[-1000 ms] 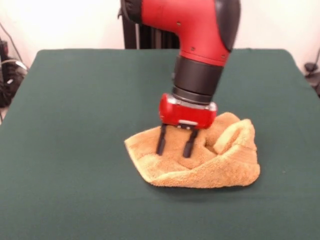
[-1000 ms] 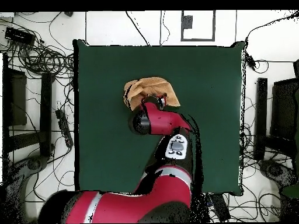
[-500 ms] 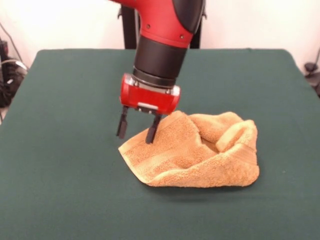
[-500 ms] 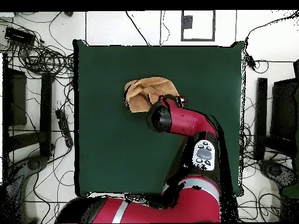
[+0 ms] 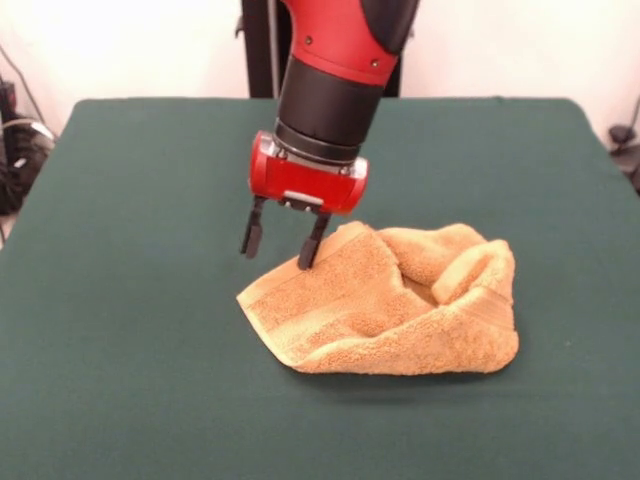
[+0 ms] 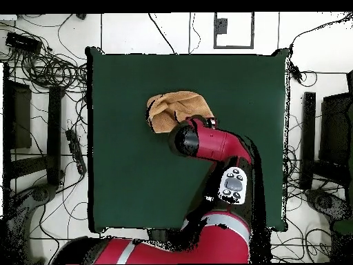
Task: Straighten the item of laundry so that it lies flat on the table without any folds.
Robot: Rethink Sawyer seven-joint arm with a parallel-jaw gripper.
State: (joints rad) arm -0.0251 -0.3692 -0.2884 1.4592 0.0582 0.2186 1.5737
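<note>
One crumpled orange-tan terry-cloth towel (image 5: 390, 305) lies mid-tabletop on dark green felt table (image 5: 120, 380) | red-and-black gripper (image 5: 282, 242): jaws spread, empty, above towel's corner | step: regrasp | next: descend, pinch corner, pull outward.

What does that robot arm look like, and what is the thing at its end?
The arm is glossy red with rounded black joints, and a black cylindrical wrist leads to a boxy red housing. From this the tool carries two thin black fingers. From above, a grey panel with buttons shows on the arm.
</note>
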